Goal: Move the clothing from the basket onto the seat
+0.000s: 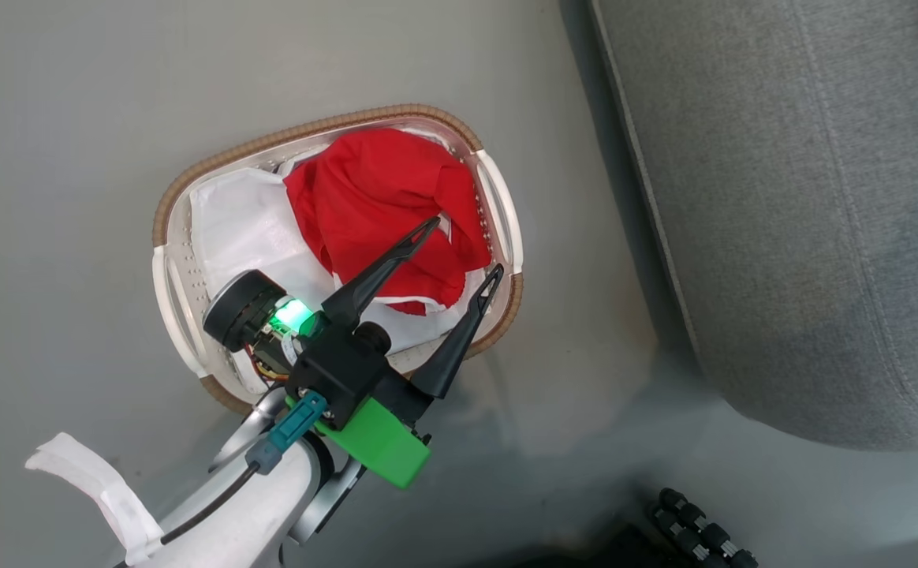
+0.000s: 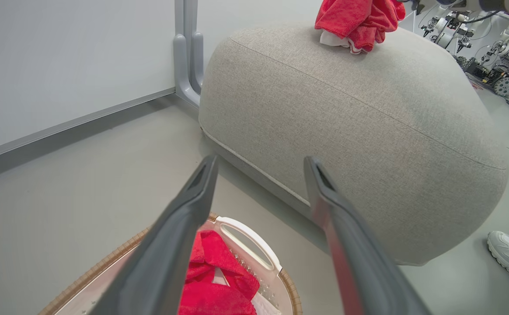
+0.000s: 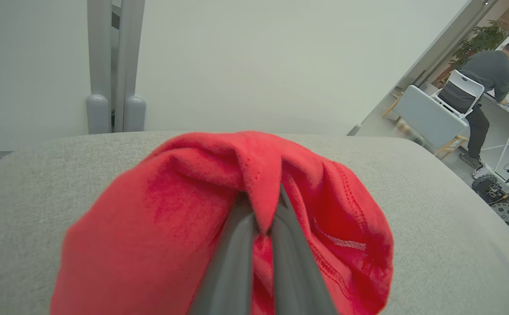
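Clothing (image 1: 384,209) in basket (image 1: 333,122): likely soft, light; pinch a raised fold. Left end effector (image 1: 467,245) wide open, empty. Right end effector (image 3: 263,210) clamped on red garment (image 3: 171,210) on seat (image 3: 18,197).

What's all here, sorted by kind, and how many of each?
Red clothing: 2 bunches
Basket: 1
Grey seat: 1
White liner sheet: 1
Grippers: 2 (left gripper open, right gripper shut on clothing)
Total: 7
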You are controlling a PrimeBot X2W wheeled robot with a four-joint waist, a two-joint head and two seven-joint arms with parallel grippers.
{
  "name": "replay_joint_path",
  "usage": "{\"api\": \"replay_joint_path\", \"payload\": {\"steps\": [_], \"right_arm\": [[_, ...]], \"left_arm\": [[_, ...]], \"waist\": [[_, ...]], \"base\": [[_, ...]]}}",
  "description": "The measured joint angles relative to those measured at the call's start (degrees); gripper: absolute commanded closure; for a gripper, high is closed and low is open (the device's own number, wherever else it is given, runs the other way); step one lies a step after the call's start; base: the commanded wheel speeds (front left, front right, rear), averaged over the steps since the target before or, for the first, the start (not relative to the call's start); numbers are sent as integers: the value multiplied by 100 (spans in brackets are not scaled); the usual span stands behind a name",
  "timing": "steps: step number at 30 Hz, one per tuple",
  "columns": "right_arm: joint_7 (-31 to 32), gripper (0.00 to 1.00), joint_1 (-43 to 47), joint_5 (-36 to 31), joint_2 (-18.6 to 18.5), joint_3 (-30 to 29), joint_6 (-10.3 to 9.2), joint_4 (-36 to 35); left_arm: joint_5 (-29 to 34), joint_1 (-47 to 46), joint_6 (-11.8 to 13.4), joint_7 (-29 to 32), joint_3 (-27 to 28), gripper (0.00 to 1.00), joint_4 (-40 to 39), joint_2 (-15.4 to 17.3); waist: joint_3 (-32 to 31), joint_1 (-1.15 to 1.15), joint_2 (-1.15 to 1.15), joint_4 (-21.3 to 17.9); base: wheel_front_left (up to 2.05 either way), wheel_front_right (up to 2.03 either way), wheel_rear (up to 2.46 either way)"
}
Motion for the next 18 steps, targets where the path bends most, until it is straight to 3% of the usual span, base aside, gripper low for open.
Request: {"api": "replay_joint_path", "payload": {"steps": [4, 5, 6, 7, 8, 9, 18], "right_arm": [[-136, 100, 57, -225, 208, -67, 0, 310], [-167, 89, 75, -281, 269, -63, 0, 386], [-183, 70, 89, -310, 330, -46, 0, 472], [-198, 59, 102, -324, 372, -24, 0, 524], [-218, 7, 121, -331, 412, -5, 0, 564], [-241, 0, 134, -338, 435, 19, 0, 594], [-292, 0, 470, -199, 602, 519, 0, 219]], "left_arm": [[-4, -9, 3, -1, 4, 0, 37, 27], [-11, -10, 15, -2, 5, 0, 54, 33], [-19, -12, 21, -4, 9, 0, 69, 36], [-19, -12, 23, -14, 11, 0, 73, 40], [-27, -12, 29, -35, 13, 0, 76, 42], [-41, -12, 41, -37, 19, 0, 87, 44], [-180, 5, 96, -199, 78, 0, 237, 24]], "waist": [[121, 0, 0, 54], [130, 0, 0, 54], [123, 0, 0, 50], [112, 0, 0, 44], [93, 0, 0, 33], [70, 0, 0, 18], [-222, -1, 0, -92]], "base": [[0, 0, 0], [0, 0, 0], [0, 0, 0], [0, 0, 0], [0, 0, 0], [0, 0, 0], [0, 0, 0]]}}
